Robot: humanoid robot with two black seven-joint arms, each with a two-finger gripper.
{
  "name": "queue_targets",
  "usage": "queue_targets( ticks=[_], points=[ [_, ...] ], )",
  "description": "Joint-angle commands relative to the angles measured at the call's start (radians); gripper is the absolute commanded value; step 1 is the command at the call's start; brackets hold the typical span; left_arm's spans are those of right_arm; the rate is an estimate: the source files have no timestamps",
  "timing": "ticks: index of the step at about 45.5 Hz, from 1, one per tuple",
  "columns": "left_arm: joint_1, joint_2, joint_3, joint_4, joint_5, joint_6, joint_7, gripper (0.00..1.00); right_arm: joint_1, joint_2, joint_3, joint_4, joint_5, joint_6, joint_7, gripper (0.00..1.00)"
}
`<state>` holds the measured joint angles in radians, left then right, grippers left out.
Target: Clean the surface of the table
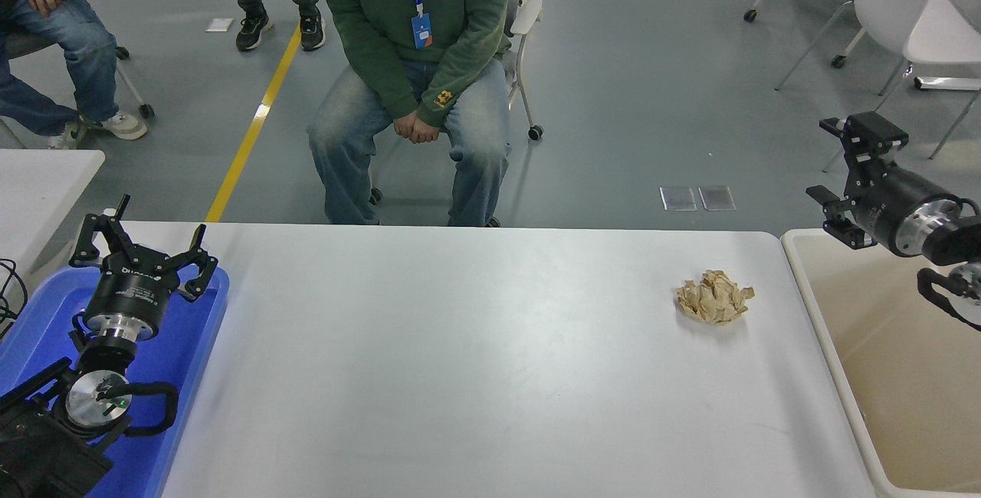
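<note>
Smooth white tabletop (pixel 475 360), crumpled tan paper wad (pixel 714 296) right of centre. Right gripper (pixel 831 162) spread above beige bin (pixel 824 306); left gripper (pixel 138 241) spread, lower left.

The table surface (pixel 475 360) is a broad white-grey rectangle with rounded far corners, smooth and faintly glossy, lying flat and filling most of the near floor space. Its far edge runs straight across from left to right, just in front of where people sit. Nearly all of it is bare. Toward the far right corner sits a crumpled wad of tan paper (pixel 714 297), loosely balled, resting directly on the top and casting a soft shadow, set in from both the right and far edges.
</note>
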<state>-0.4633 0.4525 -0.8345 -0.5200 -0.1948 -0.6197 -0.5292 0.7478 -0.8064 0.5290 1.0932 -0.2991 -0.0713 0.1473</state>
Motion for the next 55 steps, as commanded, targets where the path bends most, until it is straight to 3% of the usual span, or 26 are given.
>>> queue_targets(
  ticks=[1, 28, 34, 44, 55],
  points=[
    [0.000, 0.000, 0.000, 0.000, 0.000, 0.000, 0.000, 1.00, -0.007, 0.010, 0.003, 0.022, -0.002, 0.002, 0.008, 1.00],
    [0.000, 0.000, 0.000, 0.000, 0.000, 0.000, 0.000, 1.00, -0.033, 0.015, -0.029, 0.122, -0.247, 0.002, 0.023, 1.00],
    [0.000, 0.000, 0.000, 0.000, 0.000, 0.000, 0.000, 1.00, -0.064, 0.035, 0.015, 0.139, -0.209, -0.005, 0.023, 1.00],
    [0.000, 0.000, 0.000, 0.000, 0.000, 0.000, 0.000, 1.00, -0.133, 0.116, 0.094, 0.152, 0.009, -0.002, 0.023, 1.00],
    [0.000, 0.000, 0.000, 0.000, 0.000, 0.000, 0.000, 1.00, -0.169, 0.229, 0.192, 0.146, 0.035, -0.007, 0.032, 1.00]
  ],
)
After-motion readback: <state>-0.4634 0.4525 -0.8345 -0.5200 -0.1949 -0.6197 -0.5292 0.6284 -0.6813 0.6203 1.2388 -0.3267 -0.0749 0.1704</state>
